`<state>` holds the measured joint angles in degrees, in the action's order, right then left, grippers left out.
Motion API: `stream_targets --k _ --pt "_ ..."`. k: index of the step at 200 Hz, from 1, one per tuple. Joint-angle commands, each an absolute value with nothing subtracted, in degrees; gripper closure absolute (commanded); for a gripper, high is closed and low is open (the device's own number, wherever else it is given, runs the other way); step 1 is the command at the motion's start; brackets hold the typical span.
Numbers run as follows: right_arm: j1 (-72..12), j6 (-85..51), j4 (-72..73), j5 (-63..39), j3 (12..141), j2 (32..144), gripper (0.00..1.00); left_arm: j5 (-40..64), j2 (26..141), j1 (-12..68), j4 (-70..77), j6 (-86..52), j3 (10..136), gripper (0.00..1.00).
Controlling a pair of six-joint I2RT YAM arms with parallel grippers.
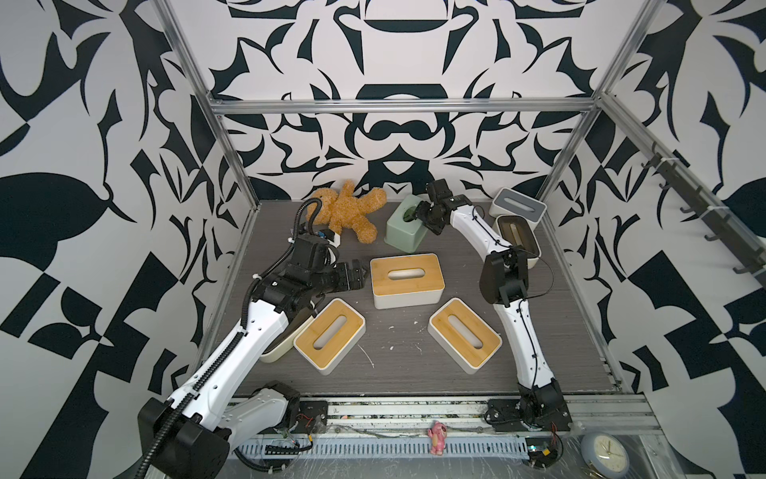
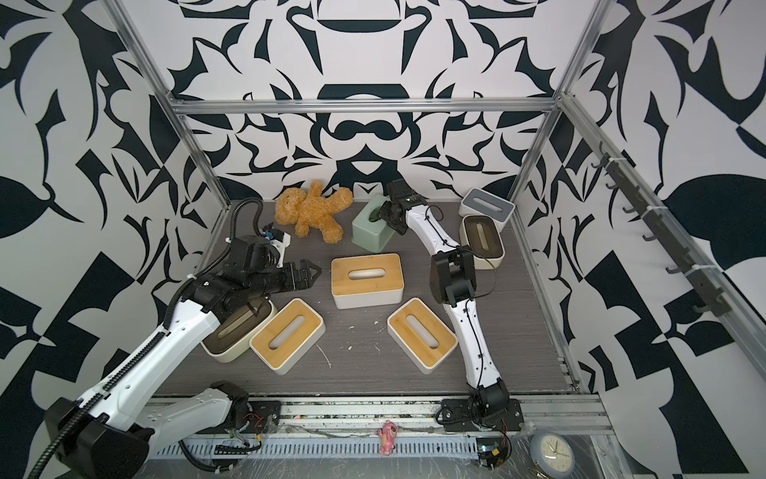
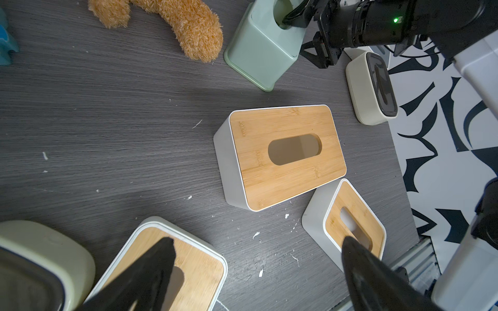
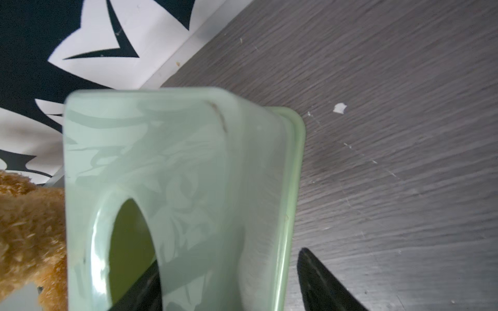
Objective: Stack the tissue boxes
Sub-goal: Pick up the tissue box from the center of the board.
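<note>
At the back, right gripper [image 1: 419, 220] astride green box [image 1: 403, 234]

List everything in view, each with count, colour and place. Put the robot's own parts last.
bamboo-lid tissue boxes: three, white with tan lids, middle and front of table
green tissue box: one, sage green, back centre by the bear
grey-lid tissue box: one, white, back right corner
dark-lid tissue boxes: two, cream; one at right, one at left, partly hidden
teddy bear: one, brown, back
pink figure: one, front rail
clock: one, pale, front right
table: one, dark grey
left end effector: black, open, empty
right end effector: black, straddling the green tissue box's wall, grip unclear
</note>
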<state>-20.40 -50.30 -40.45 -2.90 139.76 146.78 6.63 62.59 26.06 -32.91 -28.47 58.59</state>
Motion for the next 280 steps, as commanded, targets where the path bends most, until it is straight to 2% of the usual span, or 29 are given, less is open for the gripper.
stream_targets --k 1,46,84,132,208,280 --pt "-20.4 -51.2 -40.8 -1.0 142.1 145.7 0.36 6.0 61.2 26.1 -34.8 -27.9 58.6 0.01" --pt "-20.5 -50.5 -40.0 0.2 140.2 144.4 0.44 5.8 61.4 26.1 -34.6 -28.0 58.3 0.01" --pt "-20.3 -47.1 -38.3 0.5 138.8 141.7 0.62 5.7 61.7 26.1 -34.6 -27.9 58.3 0.01" --pt "-19.4 -42.5 -37.7 0.4 138.5 137.7 0.73 4.4 60.8 26.0 -35.4 -27.3 58.7 0.01" --pt "-18.8 -29.5 -40.4 0.7 140.8 127.7 0.76 3.4 57.5 26.1 -37.9 -24.6 61.2 0.01" --pt "-18.8 -7.7 -43.9 -10.8 134.8 114.1 0.77 10.6 49.7 26.0 -30.0 -19.4 57.9 0.01"
